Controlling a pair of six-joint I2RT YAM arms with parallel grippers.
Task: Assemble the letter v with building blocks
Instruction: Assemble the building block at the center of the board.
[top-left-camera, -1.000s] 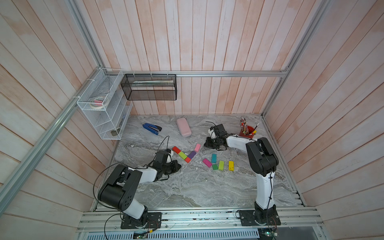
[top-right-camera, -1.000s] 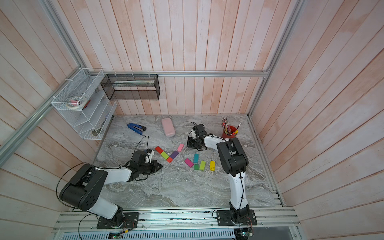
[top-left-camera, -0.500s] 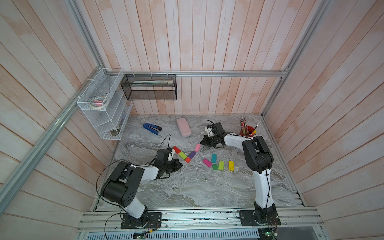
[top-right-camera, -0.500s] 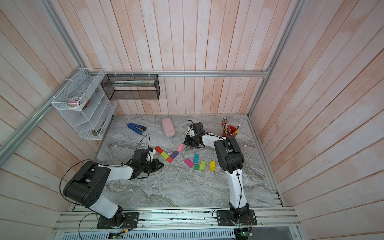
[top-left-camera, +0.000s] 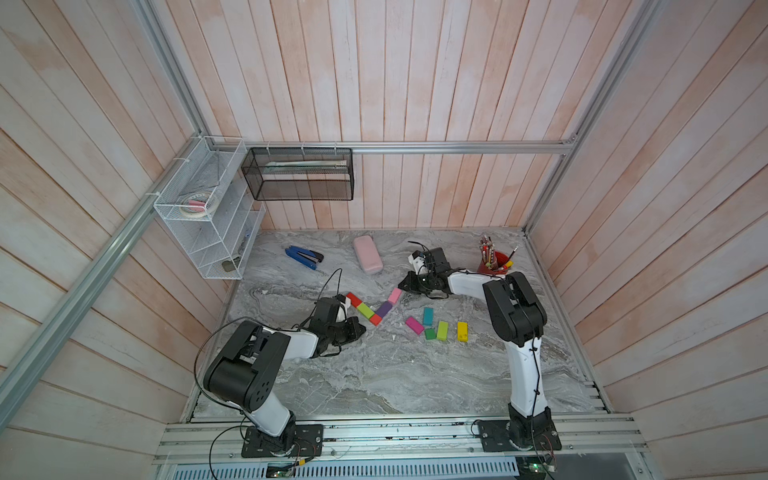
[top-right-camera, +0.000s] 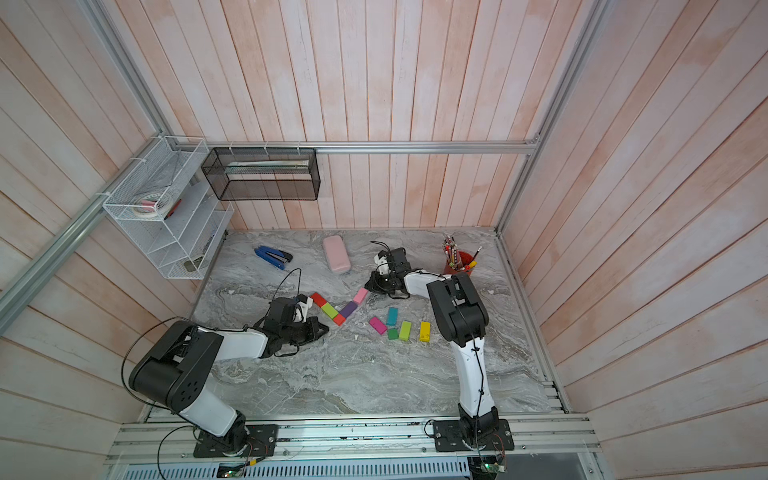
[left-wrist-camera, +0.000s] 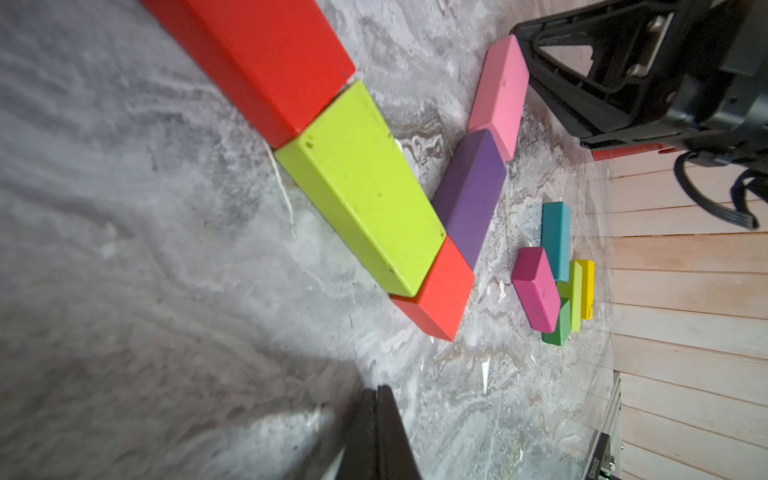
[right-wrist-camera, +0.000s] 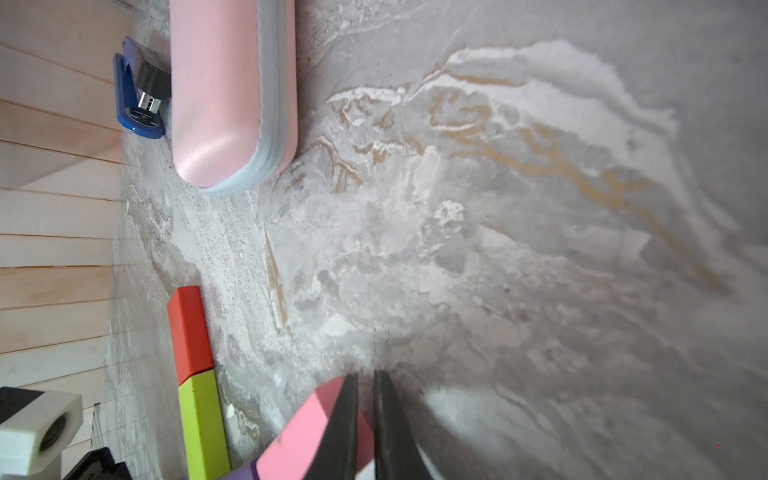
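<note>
Pink block (top-left-camera: 394, 295) needed, I reckoned, a slow nudge inline w/ purple block (top-left-camera: 384, 308); R jaws were near-shut, L jaws shut, both empty.

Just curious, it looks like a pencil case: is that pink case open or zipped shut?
Shut. The pink case shows a closed grey zip seam along its visible side and end; no gap.

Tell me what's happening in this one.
The robot is laying out a V. The red block, lime block and red cube form one stroke, the purple block and pink block the other. The right gripper, shut, sits at the pink block's outer end. The left gripper, shut and empty, sits near the V's point.
</note>
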